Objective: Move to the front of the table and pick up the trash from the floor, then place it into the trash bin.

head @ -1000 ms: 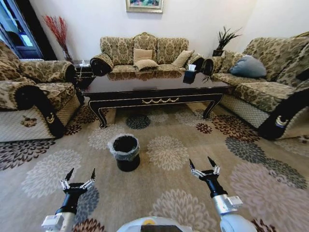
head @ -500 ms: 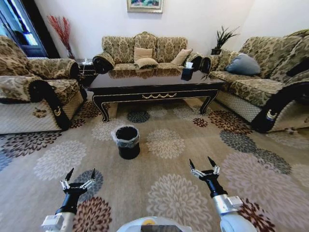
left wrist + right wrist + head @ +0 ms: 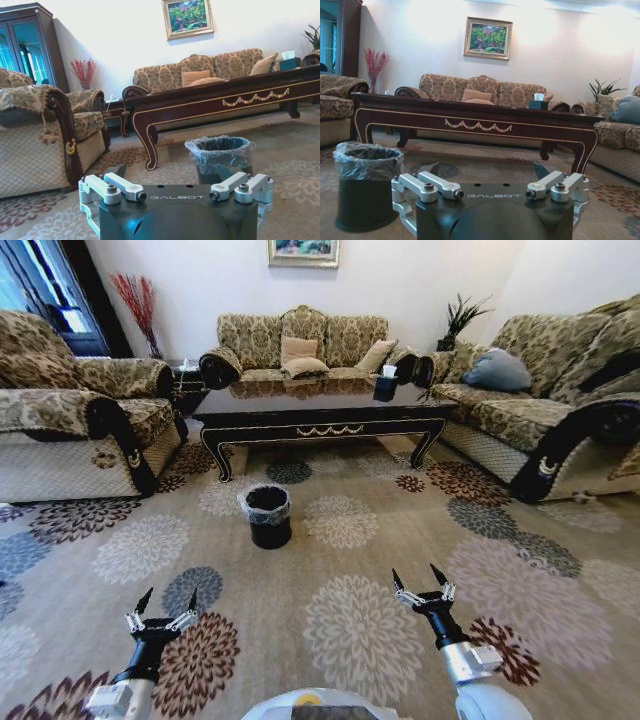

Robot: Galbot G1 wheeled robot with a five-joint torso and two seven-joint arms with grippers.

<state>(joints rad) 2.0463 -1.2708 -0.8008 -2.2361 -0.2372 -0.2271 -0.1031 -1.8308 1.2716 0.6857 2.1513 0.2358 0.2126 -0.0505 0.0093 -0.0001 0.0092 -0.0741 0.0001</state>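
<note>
Both arms low: left gripper (image 3: 161, 612) and right gripper (image 3: 421, 587) spread wide, holding nothing. Ahead of the left one, a round black bin (image 3: 268, 517) (crinkly clear liner) on flowered carpet (image 3: 350, 630); beyond it, the glossy dark table (image 3: 320, 400).

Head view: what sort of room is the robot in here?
Most likely a home living room: patterned sofas stand around a low dark wooden table, a flower-patterned carpet covers the floor, and a framed painting hangs on the wall.
</note>
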